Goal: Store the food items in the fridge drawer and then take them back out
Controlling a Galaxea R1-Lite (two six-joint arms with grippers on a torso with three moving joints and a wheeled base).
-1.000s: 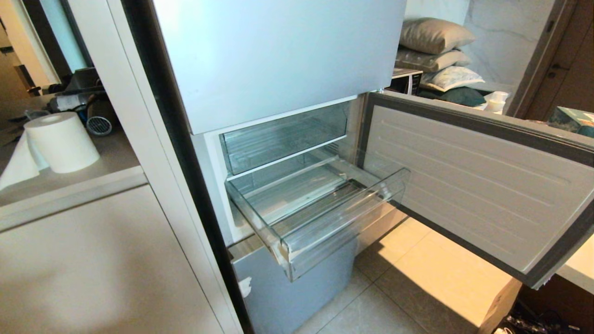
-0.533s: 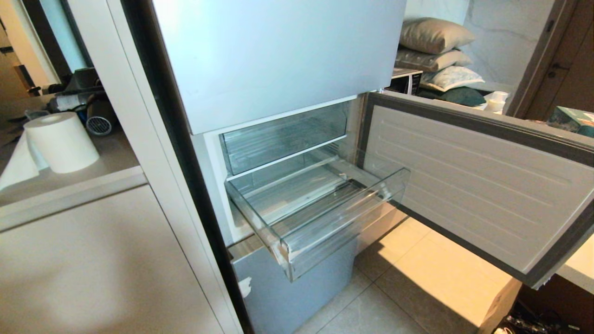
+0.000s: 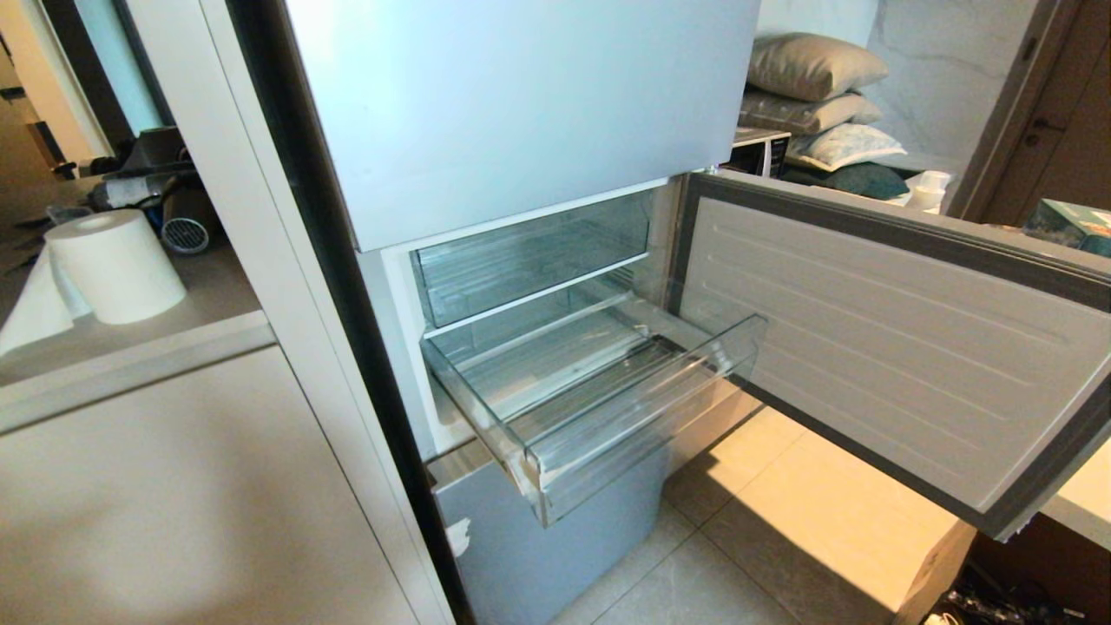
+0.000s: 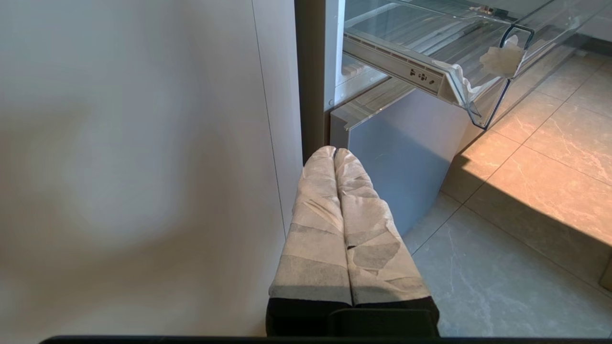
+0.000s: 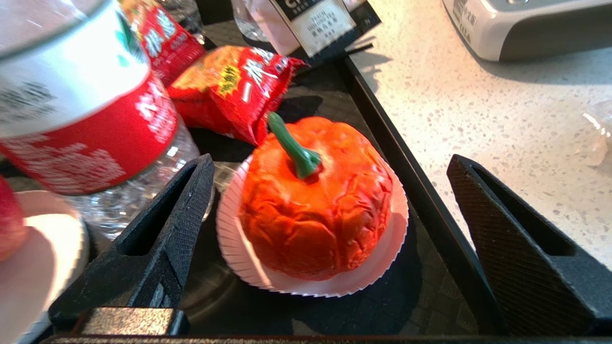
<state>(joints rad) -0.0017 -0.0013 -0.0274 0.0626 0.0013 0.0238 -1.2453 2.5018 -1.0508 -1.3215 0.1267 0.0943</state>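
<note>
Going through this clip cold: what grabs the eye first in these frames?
The orange pumpkin-shaped bun on a white paper liner, sitting in a black tray between the wide-open fingers of the right gripper. Next, the clear fridge drawer, pulled out and empty beside the open fridge door. The left gripper hangs shut near the floor.

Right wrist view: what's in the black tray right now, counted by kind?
Orange bun with a green stem on a paper liner: 1
Red snack packets: 2
Water bottle with a red label: 1
Total in full or part view in the tray: 4
The red thing on white at the frame edge is cut off and not counted.
</note>
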